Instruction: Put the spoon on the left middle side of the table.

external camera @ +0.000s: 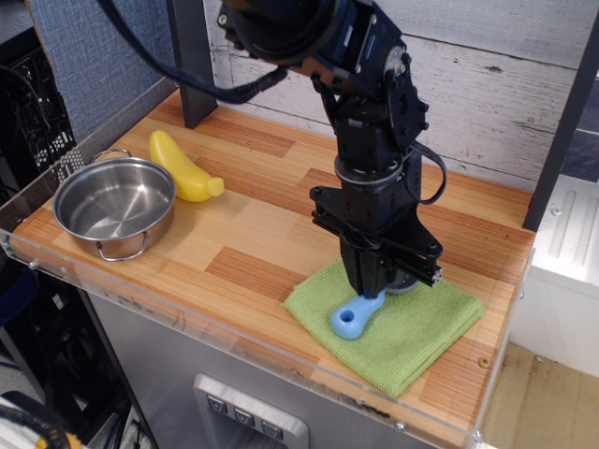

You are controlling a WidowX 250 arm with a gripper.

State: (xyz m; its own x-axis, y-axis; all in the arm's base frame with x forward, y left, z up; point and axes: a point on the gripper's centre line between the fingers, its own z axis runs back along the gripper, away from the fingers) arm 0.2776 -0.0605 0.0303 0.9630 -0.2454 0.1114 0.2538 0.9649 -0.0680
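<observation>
The spoon point(354, 317) lies on the green cloth point(412, 329) at the front right of the table point(253, 234). Only its light-blue handle with the hole at its end shows; the grey bowl is mostly hidden behind the fingers. My black gripper point(372, 283) points straight down over the cloth. Its fingers are closed together on the upper part of the spoon's handle. The spoon still rests on or just above the cloth.
A steel pot point(114, 206) with two handles stands at the front left. A yellow banana-shaped toy point(182, 169) lies just behind it. A dark post point(192, 65) rises at the back left. A clear acrylic strip point(187, 313) runs along the front edge.
</observation>
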